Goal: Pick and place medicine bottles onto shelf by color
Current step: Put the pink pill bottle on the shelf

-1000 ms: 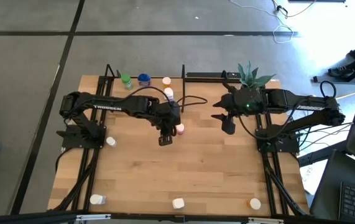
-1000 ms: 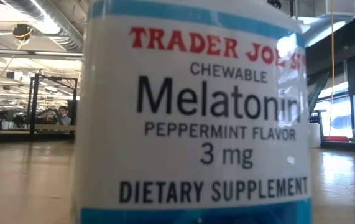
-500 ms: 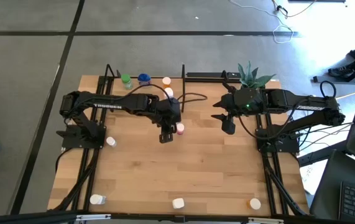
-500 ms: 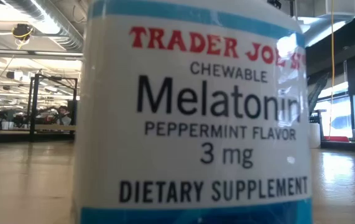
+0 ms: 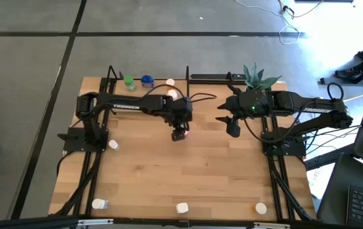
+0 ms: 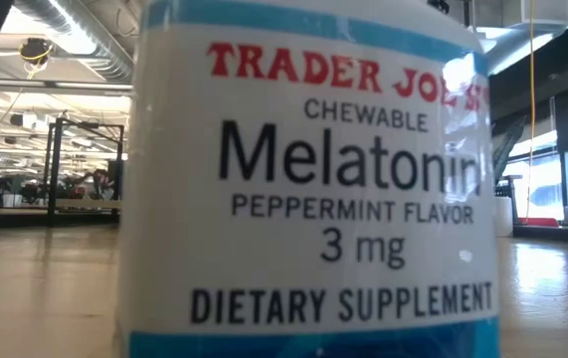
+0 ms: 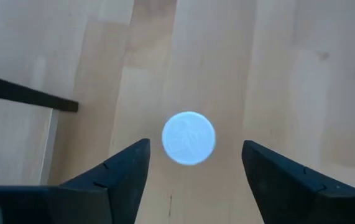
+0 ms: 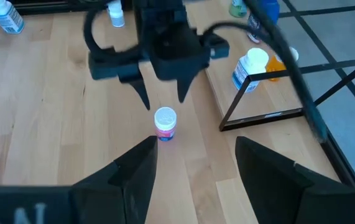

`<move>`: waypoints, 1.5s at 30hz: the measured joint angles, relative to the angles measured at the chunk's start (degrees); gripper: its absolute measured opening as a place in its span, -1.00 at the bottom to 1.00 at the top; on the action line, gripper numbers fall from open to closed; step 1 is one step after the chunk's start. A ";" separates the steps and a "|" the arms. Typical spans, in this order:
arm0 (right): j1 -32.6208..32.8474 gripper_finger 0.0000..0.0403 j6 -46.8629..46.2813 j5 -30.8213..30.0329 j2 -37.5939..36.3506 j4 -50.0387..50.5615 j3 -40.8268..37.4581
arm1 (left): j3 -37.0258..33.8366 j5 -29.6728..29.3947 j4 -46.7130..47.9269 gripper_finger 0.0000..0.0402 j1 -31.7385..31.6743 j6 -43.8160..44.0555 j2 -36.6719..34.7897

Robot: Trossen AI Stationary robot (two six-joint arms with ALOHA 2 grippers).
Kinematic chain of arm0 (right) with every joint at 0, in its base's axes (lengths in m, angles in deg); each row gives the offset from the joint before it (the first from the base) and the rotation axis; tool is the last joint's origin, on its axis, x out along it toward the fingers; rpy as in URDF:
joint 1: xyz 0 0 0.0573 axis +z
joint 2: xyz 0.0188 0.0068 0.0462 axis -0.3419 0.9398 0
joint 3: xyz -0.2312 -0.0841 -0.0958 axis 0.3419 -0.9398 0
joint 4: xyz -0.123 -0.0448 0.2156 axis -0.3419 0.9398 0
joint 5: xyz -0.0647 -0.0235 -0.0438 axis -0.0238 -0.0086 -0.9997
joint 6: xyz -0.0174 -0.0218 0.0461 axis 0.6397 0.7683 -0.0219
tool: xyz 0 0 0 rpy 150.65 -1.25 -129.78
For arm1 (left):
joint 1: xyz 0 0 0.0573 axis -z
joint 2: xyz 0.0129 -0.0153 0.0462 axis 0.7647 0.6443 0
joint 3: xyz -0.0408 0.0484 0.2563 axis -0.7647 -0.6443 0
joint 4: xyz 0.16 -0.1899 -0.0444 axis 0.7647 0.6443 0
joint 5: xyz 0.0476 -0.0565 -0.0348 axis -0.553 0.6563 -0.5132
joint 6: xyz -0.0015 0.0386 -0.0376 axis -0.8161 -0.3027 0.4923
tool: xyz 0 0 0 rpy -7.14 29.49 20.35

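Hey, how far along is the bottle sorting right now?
Done: the shelf holds a green bottle, a blue bottle, an orange bottle and a white bottle.
In hand: the left gripper hangs open over the pink-labelled bottle, gripping nothing; the right gripper waits open nearby.
Left: that one, plus four loose bottles on the table.

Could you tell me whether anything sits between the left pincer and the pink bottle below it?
Nothing visible does. The left pincer hangs open directly above the pink bottle, with only bare table around it.
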 joint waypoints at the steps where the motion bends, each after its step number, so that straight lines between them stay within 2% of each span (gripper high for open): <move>1: -0.01 0.08 0.02 0.00 0.01 -0.02 0.00 | 0.00 -0.01 -0.10 0.24 -0.03 -0.11 0.46; 13: -0.01 0.08 0.12 0.00 -0.01 -0.03 0.00 | 0.01 -3.36 -2.15 0.24 -0.35 -0.70 1.36; 32: -0.01 0.08 0.22 0.00 -0.01 -0.45 0.00 | -0.01 -1.39 -3.36 0.24 -0.37 0.28 7.77; 42: -0.01 0.08 0.24 0.00 -0.02 -0.61 0.00 | 0.00 -0.50 -1.83 0.24 -0.38 0.35 7.74; 45: 0.01 0.08 0.24 0.02 -0.01 -0.61 0.00 | -0.02 -0.02 1.72 0.24 -0.47 2.36 6.55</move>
